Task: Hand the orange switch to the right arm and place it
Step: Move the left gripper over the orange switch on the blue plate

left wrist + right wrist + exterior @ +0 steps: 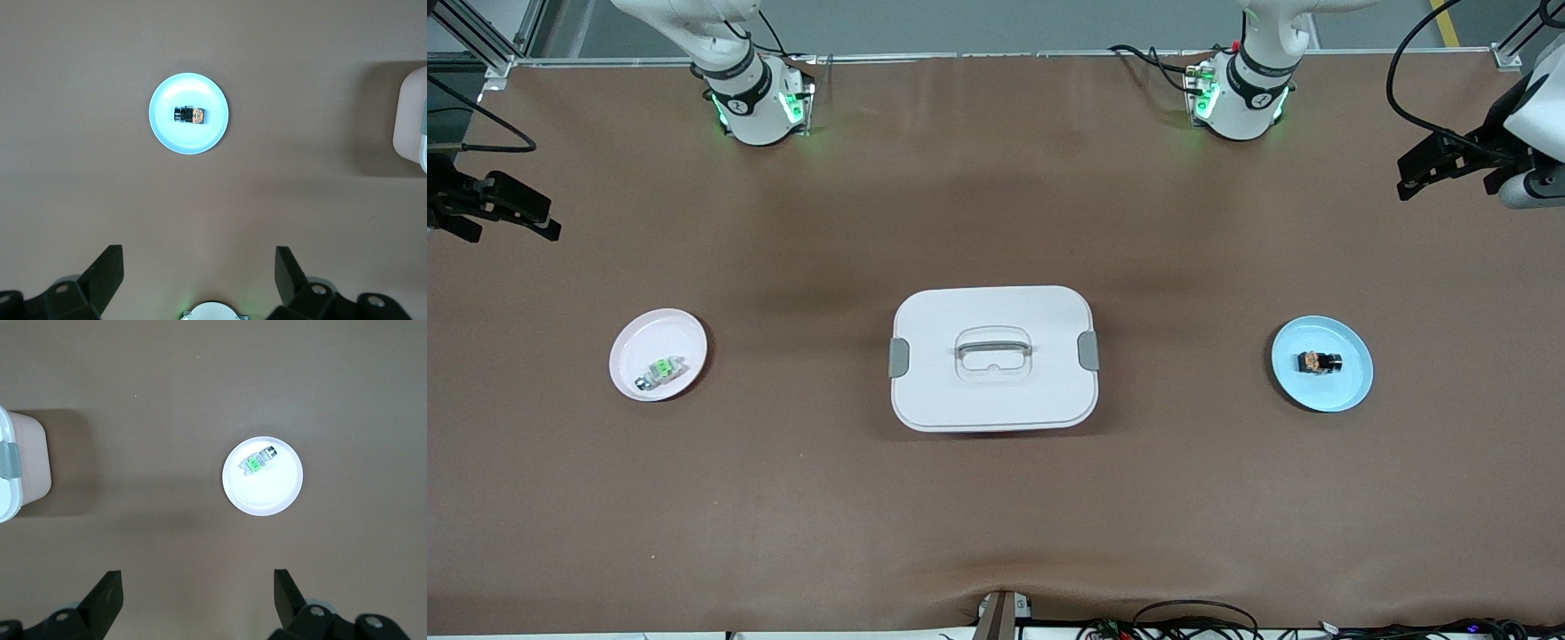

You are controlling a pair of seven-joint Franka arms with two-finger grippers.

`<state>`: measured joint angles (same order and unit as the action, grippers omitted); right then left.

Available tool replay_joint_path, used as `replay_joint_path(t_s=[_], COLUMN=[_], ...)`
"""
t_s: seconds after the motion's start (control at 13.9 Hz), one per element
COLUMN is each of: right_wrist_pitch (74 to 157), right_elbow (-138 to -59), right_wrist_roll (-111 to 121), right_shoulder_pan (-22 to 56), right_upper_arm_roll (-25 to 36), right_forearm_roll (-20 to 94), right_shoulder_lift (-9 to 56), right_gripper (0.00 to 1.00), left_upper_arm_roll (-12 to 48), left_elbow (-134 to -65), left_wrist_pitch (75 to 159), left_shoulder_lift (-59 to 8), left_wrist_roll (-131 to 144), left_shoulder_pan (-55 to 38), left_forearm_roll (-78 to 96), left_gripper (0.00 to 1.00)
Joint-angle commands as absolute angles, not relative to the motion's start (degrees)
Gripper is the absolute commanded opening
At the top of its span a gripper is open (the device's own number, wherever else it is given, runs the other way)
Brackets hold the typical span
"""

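The orange switch (1319, 362) (189, 115), a tiny black block with an orange-brown middle, lies on a light blue plate (1347, 387) (167, 137) toward the left arm's end of the table. My left gripper (1449, 178) (199, 257) hangs open and empty high over the table edge at that end, apart from the plate. At the other end, my right gripper (511, 227) (197, 577) also hangs open and empty high over the table.
A white lidded box (993, 357) (20, 463) with grey clips stands at the table's middle. A pale pink plate (667, 333) (267, 493) toward the right arm's end holds a small white-and-grey component with a green top (660, 369) (259, 461).
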<state>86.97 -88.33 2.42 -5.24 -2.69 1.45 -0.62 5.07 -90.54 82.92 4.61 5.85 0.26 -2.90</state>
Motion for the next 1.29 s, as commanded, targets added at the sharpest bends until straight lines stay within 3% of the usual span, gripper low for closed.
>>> replay_joint_path(t_s=[0.0,0.5,0.79,1.22], right_wrist_pitch=[86.57,86.57,86.48,86.57], right_elbow=[-87.45,-87.54,-87.45,-87.54], right_wrist_roll=[2.73,2.81,2.81,2.81], right_shoulder_pan=[-5.89,-5.8,-5.8,-5.89], right_upper_arm_roll=[-3.34,-3.34,-3.34,-3.34], right_forearm_roll=[0.88,0.88,0.88,0.88], right_shoulder_lift=[-0.26,-0.26,-0.26,-0.26], right_gripper=[1.0,1.0,1.0,1.0], left_upper_arm_roll=[5.19,5.1,4.75,4.83], left_elbow=[-89.65,-89.38,-90.78,-103.69], left_wrist_pitch=[81.74,81.83,84.8,98.95], left_shoulder_lift=[4.22,2.46,-2.45,-2.64], left_wrist_roll=[5.98,4.92,4.92,4.92], left_shoulder_pan=[0.09,0.53,0.35,1.41], left_forearm_roll=[-3.52,-3.87,-5.79,-7.91], left_gripper=[1.0,1.0,1.0,1.0])
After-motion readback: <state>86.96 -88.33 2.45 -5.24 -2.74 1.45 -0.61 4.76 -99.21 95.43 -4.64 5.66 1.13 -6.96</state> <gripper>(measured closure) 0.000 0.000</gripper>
